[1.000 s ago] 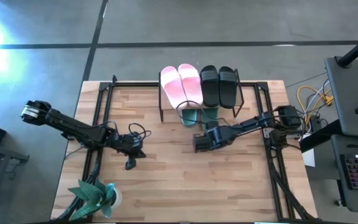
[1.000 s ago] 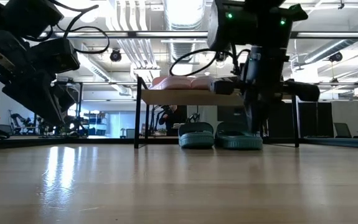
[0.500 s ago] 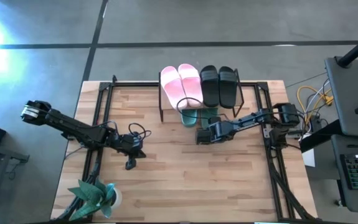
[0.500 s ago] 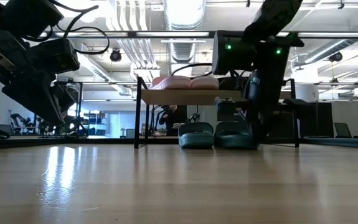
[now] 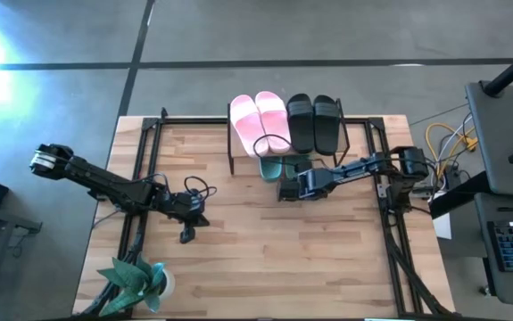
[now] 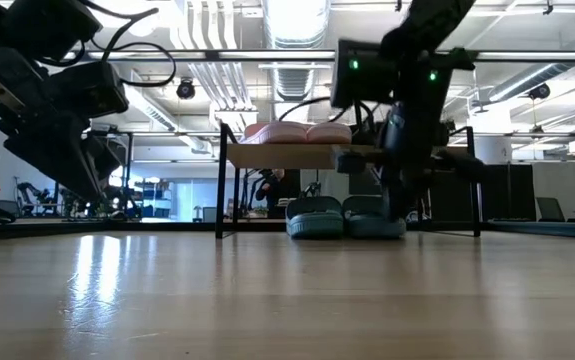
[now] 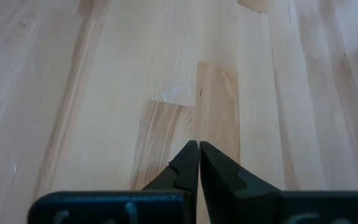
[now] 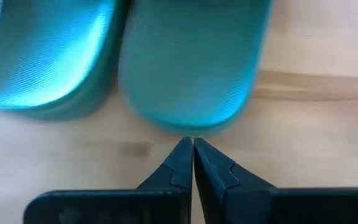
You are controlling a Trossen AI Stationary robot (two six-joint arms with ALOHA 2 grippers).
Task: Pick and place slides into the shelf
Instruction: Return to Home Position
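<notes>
The shelf point(image 6: 297, 156) stands at the table's far edge, with the pink slides point(image 5: 260, 123) and the black slides point(image 5: 314, 120) side by side on its plank. The two green slides point(image 5: 276, 167) lie flat on the table under it, heels toward the near edge. My right gripper point(image 5: 285, 190) is shut and low over the table, right at the heel of the right green slide point(image 8: 191, 68). My left gripper point(image 5: 186, 237) is shut, hanging over bare wood on the table's left half. My right gripper meets the right green slide at the rim of its heel end point(image 8: 190, 129) with its shut fingertips, its arm reaching in from the table's right side and the gripper pointing mostly down. The slide lies flat on the table beside its mate.
A potted plant point(image 5: 136, 281) sits at the near left corner. Black frame rails point(image 5: 149, 160) run along the table's left, right and far sides. The shelf's thin black legs point(image 6: 221, 190) flank the green slides. Bare wood spreads across the table's middle and near part.
My right gripper has moved toward the far edge and the shelf, coming down close to the table behind the right green slide. That slide has slid a little farther under the shelf.
</notes>
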